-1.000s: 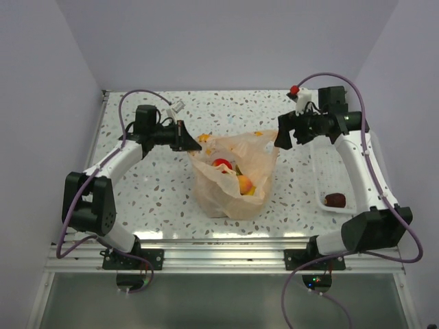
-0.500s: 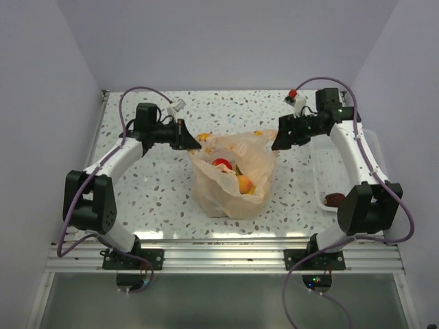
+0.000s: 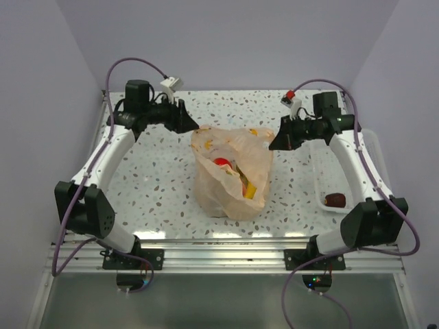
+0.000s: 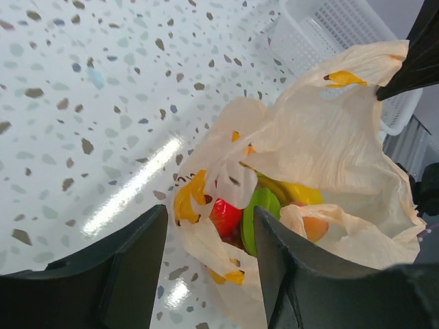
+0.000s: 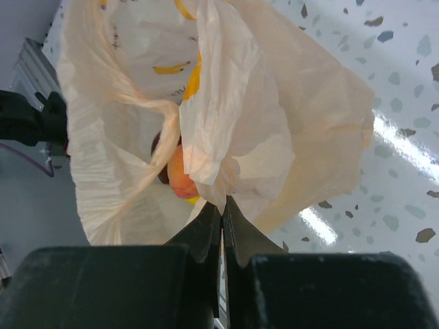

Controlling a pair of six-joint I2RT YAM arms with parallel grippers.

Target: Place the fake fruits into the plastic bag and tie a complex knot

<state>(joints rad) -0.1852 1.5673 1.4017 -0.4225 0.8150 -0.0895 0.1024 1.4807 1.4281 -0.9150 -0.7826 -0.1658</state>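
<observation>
Top external: speckled table [image 3: 154, 185], pale walls [image 3: 226, 41]; left tool [image 3: 191, 125] apart, right tool [image 3: 274, 144] clamped on plastic bag [image 3: 230, 195].

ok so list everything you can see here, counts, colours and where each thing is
plastic bag: one, pale peach-orange, middle of the table, mouth open
fake fruits: at least four showing, red, green, yellow, orange, inside the bag
maroon fruit: one, dark maroon, in the basket
basket: one, white perforated, right edge of the table
table: one, white speckled, under everything
left tool: one, black, open, fingers either side of the bag's left edge
right tool: one, black, shut on the bag's right edge
</observation>
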